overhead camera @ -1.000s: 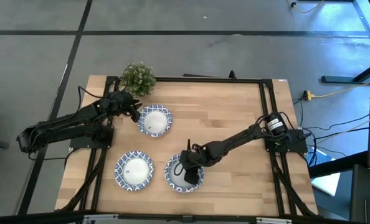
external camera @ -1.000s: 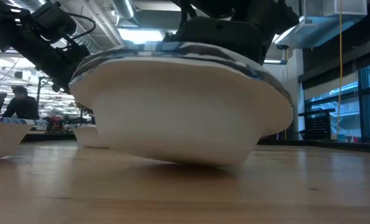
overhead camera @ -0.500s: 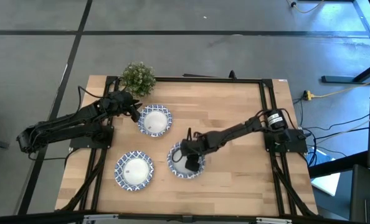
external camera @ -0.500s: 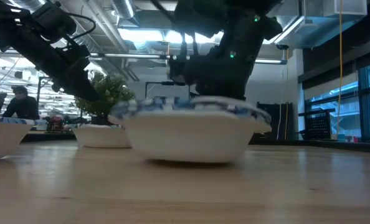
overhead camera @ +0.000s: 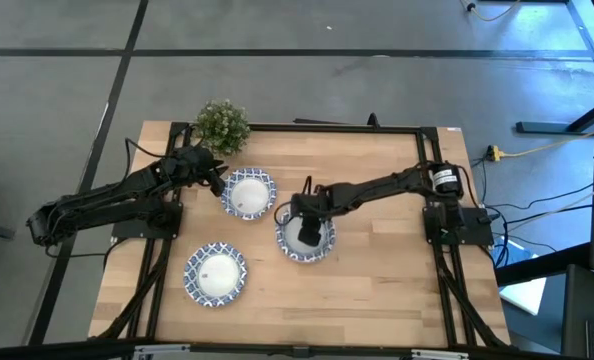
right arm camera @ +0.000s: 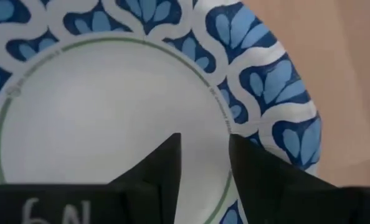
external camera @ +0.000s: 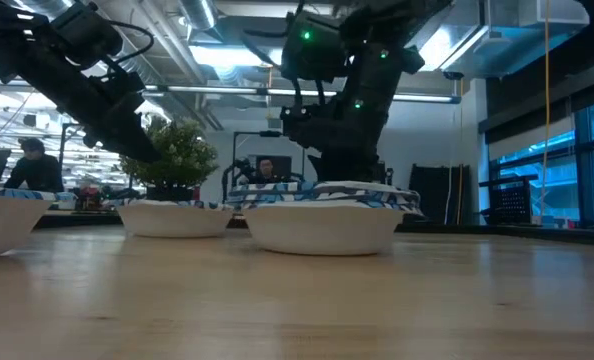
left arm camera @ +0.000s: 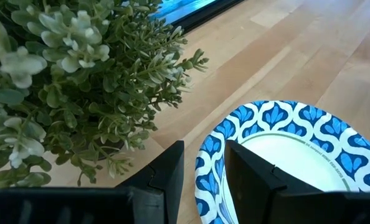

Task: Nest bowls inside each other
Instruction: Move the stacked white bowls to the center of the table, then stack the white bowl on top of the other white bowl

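Three blue-and-white rimmed bowls show, and I cannot tell whether any is a stack. One bowl [overhead camera: 249, 193] rests on its base at the far left, next to a potted plant [overhead camera: 222, 125]. My left gripper [overhead camera: 220, 183] is above this bowl's left rim, which shows beneath its fingers in the left wrist view [left arm camera: 205, 149]. A second bowl [overhead camera: 215, 273] rests near the front left. My right gripper [overhead camera: 302, 215] is down on the middle bowl [overhead camera: 309, 242], which sits level on the table [external camera: 322, 220]. My left gripper hovers well above the far-left bowl's rim [left arm camera: 208, 163], with nothing between its two fingers. It comes slanting down from the table's left. The bowl rests flat on the table. My right gripper is on the middle bowl at its far rim [overhead camera: 299, 222], coming down from the right. Its own fingers [right arm camera: 166, 162] hide the place of contact. The bowl stands level on the table.
The plant [left arm camera: 66, 74] stands close by my left gripper at the table's far left corner. Bare wood [overhead camera: 387, 280] lies on the table's right half and along its near edge. Black frame rails [overhead camera: 432, 200] run along the table's sides.
My right gripper has gone toward the table's far edge with the middle bowl. The bowl was tilted and raised near the front edge a second ago. It now sits level on the table, just right of the far-left bowl.
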You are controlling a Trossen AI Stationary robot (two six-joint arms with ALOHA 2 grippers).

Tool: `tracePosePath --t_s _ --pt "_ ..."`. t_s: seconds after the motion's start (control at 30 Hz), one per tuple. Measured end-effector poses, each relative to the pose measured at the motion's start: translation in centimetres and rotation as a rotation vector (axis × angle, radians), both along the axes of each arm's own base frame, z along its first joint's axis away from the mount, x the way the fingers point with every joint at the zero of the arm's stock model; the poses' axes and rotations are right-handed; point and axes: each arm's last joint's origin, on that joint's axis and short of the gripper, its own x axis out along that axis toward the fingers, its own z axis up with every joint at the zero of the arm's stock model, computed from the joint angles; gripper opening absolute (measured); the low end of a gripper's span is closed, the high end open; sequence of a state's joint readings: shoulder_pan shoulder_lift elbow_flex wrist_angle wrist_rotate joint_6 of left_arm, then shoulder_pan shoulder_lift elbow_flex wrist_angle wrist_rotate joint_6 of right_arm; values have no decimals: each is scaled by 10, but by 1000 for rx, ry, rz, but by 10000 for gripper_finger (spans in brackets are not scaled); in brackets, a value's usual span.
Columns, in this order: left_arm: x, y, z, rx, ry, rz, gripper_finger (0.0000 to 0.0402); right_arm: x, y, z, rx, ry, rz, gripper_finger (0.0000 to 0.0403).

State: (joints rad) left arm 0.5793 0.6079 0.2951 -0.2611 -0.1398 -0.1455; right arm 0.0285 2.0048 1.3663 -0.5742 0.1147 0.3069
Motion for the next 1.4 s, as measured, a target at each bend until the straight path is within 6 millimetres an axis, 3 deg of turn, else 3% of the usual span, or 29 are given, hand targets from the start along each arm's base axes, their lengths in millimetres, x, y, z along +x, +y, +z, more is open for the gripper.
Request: tracePosePath --t_s 0.27,0.5,0.67,0.93,1.2,1.4 --pt "0 0 0 0 0 0 110 -1 -2 26 12 -93 4 136" --pt "0 0 0 0 -1 1 110 -9 4 87 38 -336 -13 136" --pt "0 0 0 1 -2 1 110 -14 3 118 43 -490 -12 135" --pt "0 0 1 -1 -10 5 110 -18 -12 127 11 -505 37 141" --pt "0 0 1 0 -14 5 110 -15 -30 126 -59 -514 132 204" --pt "0 0 1 0 -14 5 110 -12 -34 129 -90 -565 152 224"
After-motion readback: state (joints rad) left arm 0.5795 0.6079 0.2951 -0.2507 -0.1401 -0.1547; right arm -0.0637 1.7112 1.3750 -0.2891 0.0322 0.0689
